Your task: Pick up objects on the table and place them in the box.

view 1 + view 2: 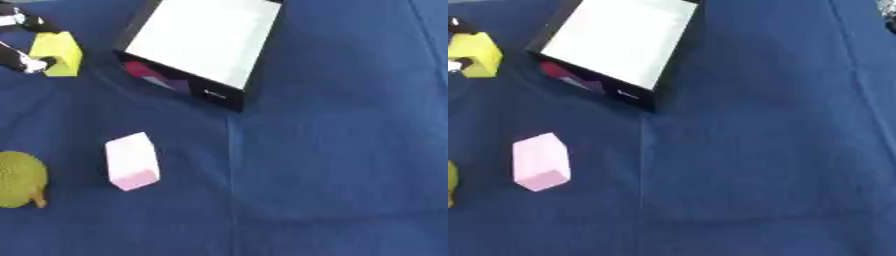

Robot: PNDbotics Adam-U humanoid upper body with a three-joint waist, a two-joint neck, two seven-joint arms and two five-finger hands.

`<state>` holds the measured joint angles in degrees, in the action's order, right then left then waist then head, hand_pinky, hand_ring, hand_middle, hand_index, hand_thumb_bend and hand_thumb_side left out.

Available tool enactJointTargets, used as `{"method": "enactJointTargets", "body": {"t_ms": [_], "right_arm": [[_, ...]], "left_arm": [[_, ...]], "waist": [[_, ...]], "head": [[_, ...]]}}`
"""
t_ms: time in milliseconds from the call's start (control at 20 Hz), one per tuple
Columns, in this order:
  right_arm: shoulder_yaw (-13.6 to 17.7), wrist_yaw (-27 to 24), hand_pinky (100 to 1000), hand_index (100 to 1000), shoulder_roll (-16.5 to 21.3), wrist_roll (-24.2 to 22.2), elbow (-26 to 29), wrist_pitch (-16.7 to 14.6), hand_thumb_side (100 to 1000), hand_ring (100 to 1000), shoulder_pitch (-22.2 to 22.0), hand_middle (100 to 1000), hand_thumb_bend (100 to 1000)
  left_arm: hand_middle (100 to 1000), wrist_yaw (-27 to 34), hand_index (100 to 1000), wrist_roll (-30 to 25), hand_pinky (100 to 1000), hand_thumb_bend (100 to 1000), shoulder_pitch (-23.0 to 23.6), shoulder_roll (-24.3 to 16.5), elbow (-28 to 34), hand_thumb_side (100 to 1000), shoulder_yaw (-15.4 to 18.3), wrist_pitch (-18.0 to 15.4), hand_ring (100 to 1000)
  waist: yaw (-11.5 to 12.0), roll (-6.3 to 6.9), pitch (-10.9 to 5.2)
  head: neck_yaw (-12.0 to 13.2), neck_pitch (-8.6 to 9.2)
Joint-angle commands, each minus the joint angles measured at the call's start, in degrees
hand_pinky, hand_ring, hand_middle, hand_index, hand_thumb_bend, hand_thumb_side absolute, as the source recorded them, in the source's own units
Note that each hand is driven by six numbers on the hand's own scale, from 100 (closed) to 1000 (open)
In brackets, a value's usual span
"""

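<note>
Top left, left hand (24,59) pinches yellow block (59,53) w/ fingers either side; box (201,42) nearby.

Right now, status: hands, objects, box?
Left robot hand pinching yellow block, upper left. Right robot hand not in view. Pink block and green spiky fruit on cloth. Box open, path clear.

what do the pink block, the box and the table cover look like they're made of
Pink block: probably foam or matte plastic; flat faces, no shine. Box: likely cardboard, black outside with a smooth white inside and crisp edges. Table cover: blue cloth, judging by its soft creases and folds.
</note>
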<state>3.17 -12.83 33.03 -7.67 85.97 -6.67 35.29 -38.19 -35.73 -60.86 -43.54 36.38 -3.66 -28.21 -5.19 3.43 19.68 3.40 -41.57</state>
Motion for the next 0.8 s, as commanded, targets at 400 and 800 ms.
{"method": "enactJointTargets", "body": {"t_ms": [400, 800], "right_arm": [[0.9, 0.2, 1000, 903, 1.0, 0.8, 0.3, 0.3, 470, 1000, 0.6, 1000, 100], [0.9, -0.2, 1000, 902, 0.7, 1.0, 0.4, 0.8, 470, 1000, 0.2, 1000, 100]], "left_arm": [[373, -3.1, 690, -5.4, 816, 513, 0.0, -0.3, 1.0, 100, 0.1, -12.8, 583], [332, -2.7, 674, -4.1, 770, 460, -0.4, -0.4, 0.4, 100, -0.2, -11.8, 538]], "waist": [[0.0, 0.12, -0.38], [0.2, 0.09, -1.94]], "head": [[-0.1, -0.04], [-0.1, -1.02]]}}
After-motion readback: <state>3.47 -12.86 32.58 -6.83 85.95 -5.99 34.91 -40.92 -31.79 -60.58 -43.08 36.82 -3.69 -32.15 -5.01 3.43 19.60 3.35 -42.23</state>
